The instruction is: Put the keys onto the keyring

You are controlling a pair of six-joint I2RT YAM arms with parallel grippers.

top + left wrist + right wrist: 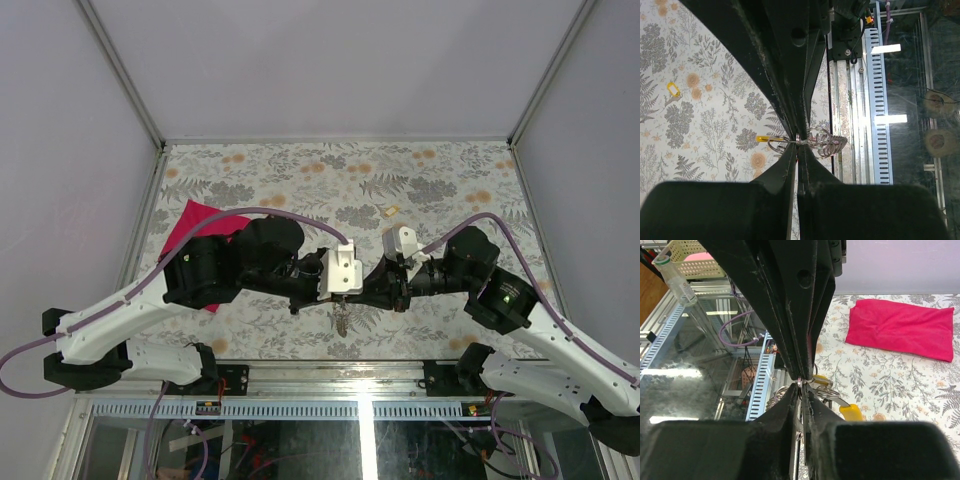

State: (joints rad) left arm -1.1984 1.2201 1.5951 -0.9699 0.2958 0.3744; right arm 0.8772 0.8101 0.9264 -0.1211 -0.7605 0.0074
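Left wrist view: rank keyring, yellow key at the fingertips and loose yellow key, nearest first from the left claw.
1. keyring, pinched in the left claw.
2. yellow key, just left of the tips.
3. loose yellow key, far upper left.

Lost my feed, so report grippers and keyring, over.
Both shut on keyring: left fingers, right fingers. One yellow key loose on table. Nothing blocking.

— On the table (450,175)?
— Covered edge to edge in a grey-leaf and orange-flower print.
— Lying on it?
— At the left, a flat magenta cloth (195,222), partly hidden. Far of centre, a lone yellow-capped key (392,210), flat on the print, well apart from the cloth.
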